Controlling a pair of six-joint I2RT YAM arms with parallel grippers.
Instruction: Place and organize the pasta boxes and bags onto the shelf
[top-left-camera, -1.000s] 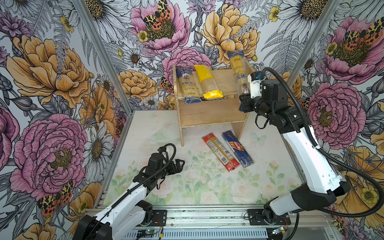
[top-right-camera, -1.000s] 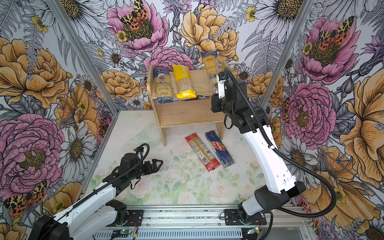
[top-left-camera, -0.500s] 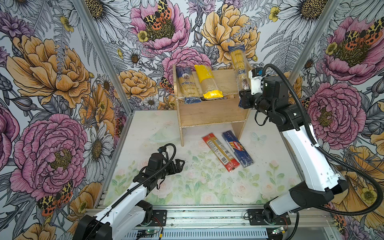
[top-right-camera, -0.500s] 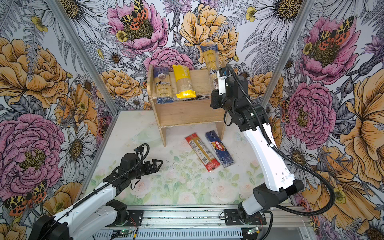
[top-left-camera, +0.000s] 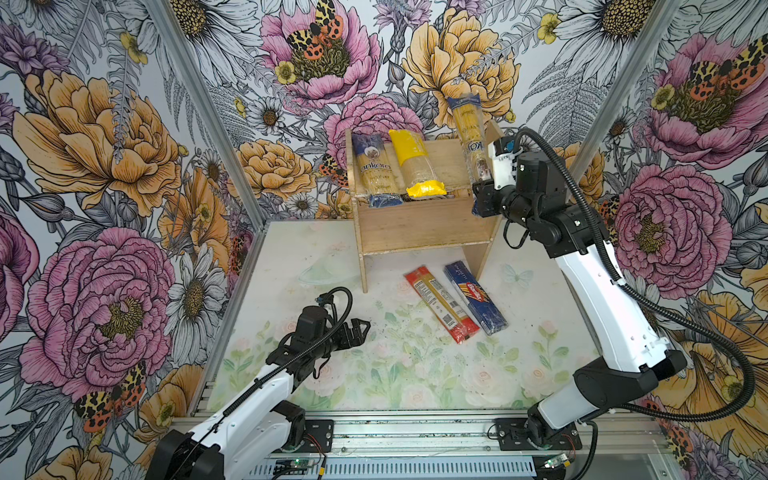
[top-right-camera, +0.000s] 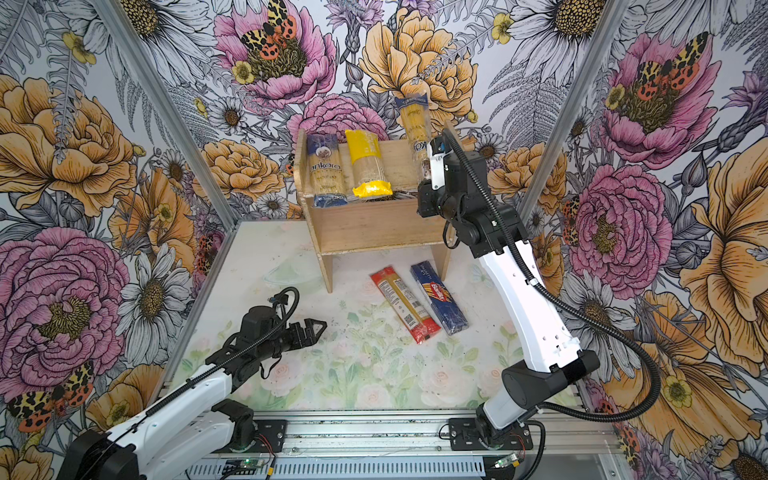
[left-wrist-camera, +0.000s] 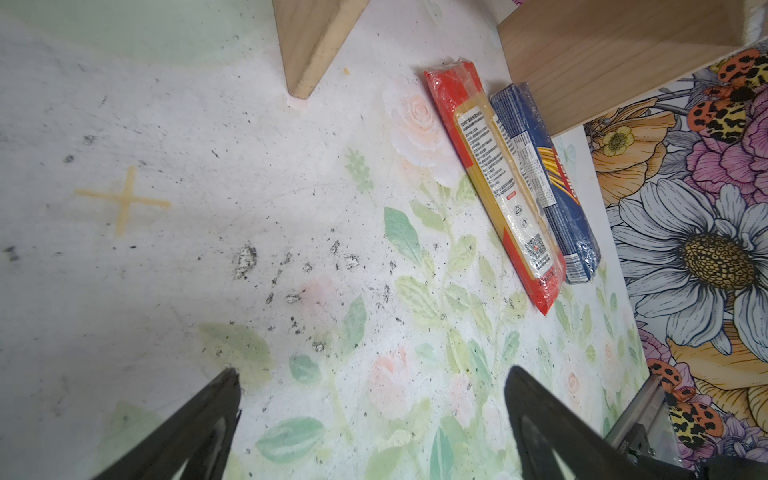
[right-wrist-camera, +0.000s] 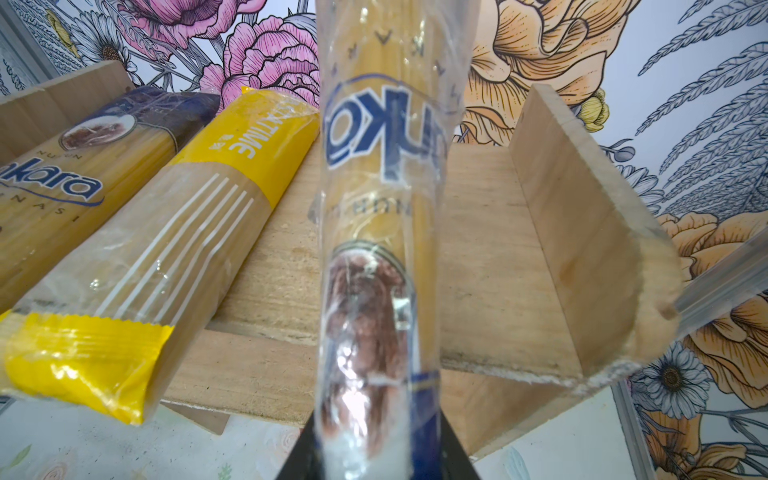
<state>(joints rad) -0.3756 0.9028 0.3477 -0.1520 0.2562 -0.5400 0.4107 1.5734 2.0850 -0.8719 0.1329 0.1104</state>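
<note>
Gripper (top-left-camera: 481, 189) on my right arm clenches the slimmer blue-ended bag (top-left-camera: 467, 124) by its end, tilted up, I reckon, to clear the shelf (top-left-camera: 419, 226).

Brand lettering on the pasta packs
The blue-ended clear spaghetti bag (top-left-camera: 376, 168) reads "ankara"; the yellow-ended bag (right-wrist-camera: 245, 141) beside it shows white letters ending "TIME". The slimmer blue-ended bag (right-wrist-camera: 382, 137) carries inverted blue letters, only "nk" clear. The dark blue flat pack (top-left-camera: 476, 297) reads "Barilla". The red-ended pack (left-wrist-camera: 494, 178) has a white label with a QR code and unreadably small print.
</note>
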